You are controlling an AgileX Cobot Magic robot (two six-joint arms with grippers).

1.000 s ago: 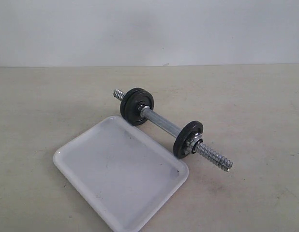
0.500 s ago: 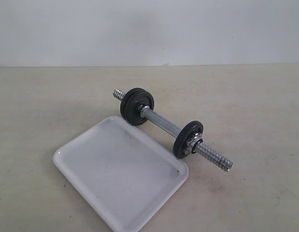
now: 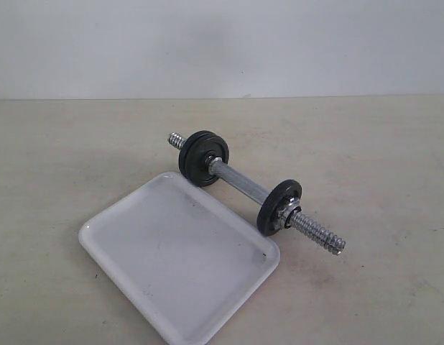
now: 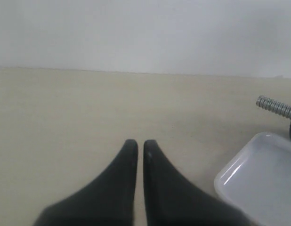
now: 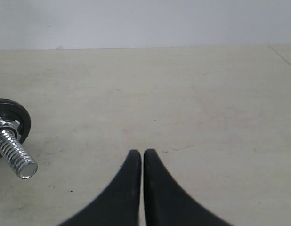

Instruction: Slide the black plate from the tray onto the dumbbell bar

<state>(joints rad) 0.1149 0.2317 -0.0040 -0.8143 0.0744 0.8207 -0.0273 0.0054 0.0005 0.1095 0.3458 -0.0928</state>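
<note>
1. Nothing has shifted since the earlier frames: bar, plates and tray lie exactly as they did
2. The dumbbell bar lies flat on the table, its long axis diagonal, with one threaded end pointing far-left and the other near-right
3. Black plates stand on edge near the bar's far end, and another black plate sits against the nut
4. The tray lies just beside the bar, on its near-left side
5. The left gripper and right gripper are both clenched on nothing
</note>
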